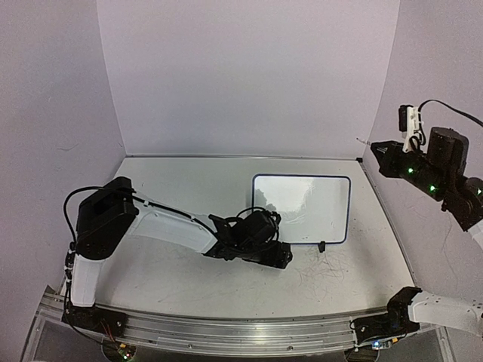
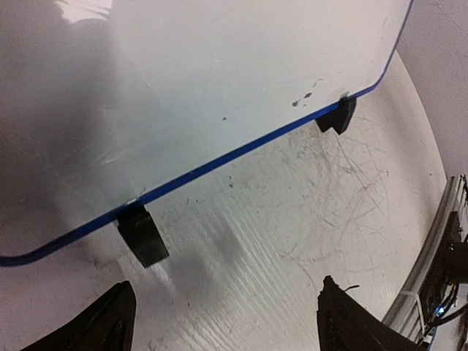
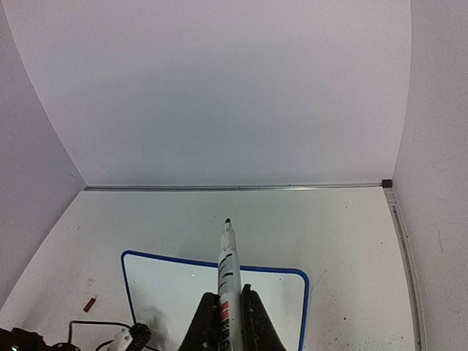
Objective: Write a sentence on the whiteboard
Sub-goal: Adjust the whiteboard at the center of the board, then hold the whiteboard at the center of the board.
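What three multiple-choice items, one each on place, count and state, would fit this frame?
1. Where do the left jaws sit?
A) at the whiteboard's near edge
B) against the far wall
C) over the right arm's base

2. How many black clip feet show on the blue frame in the left wrist view?
A) one
B) two
C) four

3. What are the right jaws doing?
A) standing open, empty
B) shut on the marker
C) shut on the whiteboard

Answers:
1 A: the left wrist view looks straight onto that edge.
2 B: one foot shows toward each end of the visible edge.
3 B: the marker juts out from between them.
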Robot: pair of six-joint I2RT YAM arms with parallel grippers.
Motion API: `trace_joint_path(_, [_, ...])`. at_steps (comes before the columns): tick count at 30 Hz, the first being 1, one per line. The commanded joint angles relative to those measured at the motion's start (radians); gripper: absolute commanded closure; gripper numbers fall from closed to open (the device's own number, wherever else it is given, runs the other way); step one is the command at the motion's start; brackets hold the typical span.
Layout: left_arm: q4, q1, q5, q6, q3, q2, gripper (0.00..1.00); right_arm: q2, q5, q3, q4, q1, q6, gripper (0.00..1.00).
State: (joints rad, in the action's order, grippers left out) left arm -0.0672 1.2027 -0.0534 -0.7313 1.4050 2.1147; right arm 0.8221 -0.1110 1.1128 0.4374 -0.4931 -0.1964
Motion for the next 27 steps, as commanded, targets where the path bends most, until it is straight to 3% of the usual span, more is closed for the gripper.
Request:
trace_joint_path(1, [0.051,0.007,-0.050,0.025,-0.059,-0.194,0.13,0.034,0.012,-0.016,-0.026,0.001,0.050,1.00])
trace_joint_path(8, [0.038,-0.029,-0.157,0.027,-0.194,-0.401,0.13,0.053,0.036,-0.055,-0.026,0.001,0.058,1.00])
trace_joint_path(16, [-0.003,-0.245,-0.089,0.045,-0.335,-0.629,0.12,0.083,0.081,-0.056,-0.029,0.000,0.028,1.00])
trace_joint_path(21, [0.030,-0.377,0.052,0.165,-0.307,-0.660,0.09,0.103,0.146,-0.067,-0.068,-0.035,-0.039,1.00])
trace_joint_path(27, [0.157,-0.537,0.408,0.150,-0.247,-0.550,0.11,0.178,0.017,-0.036,-0.117,-0.279,-0.099,1.00])
